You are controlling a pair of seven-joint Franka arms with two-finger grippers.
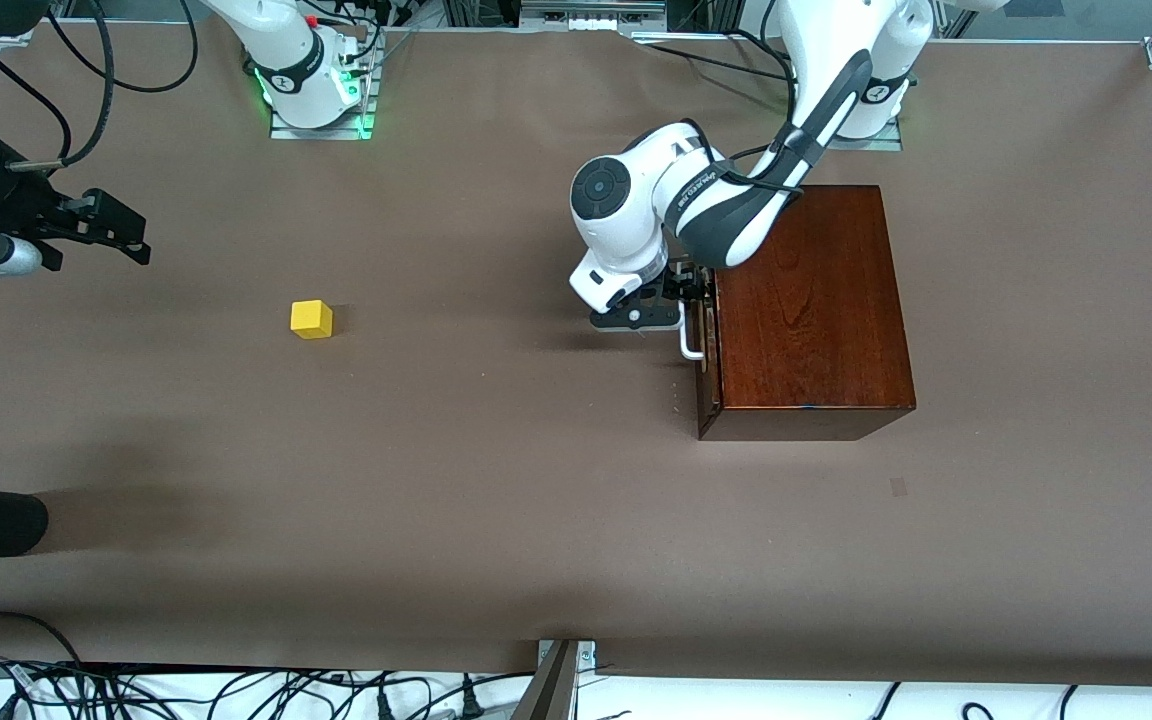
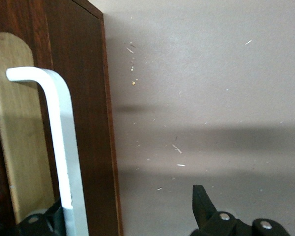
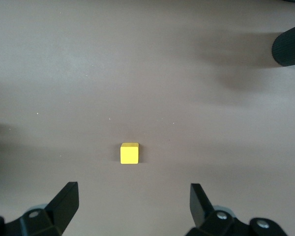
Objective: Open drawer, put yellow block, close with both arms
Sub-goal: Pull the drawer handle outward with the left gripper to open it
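Left wrist view: open jaws astride handle (image 2: 64,147)

Robot lab: bolted arm bases (image 1: 316,95), trailing cables (image 1: 236,690).

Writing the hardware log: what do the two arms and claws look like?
Both arms are white with glossy shells. The left arm has black joint rings, a round dark end cap and a black cable along it. The left claw and right claw are black; the right wrist is silver, trailing black cables.
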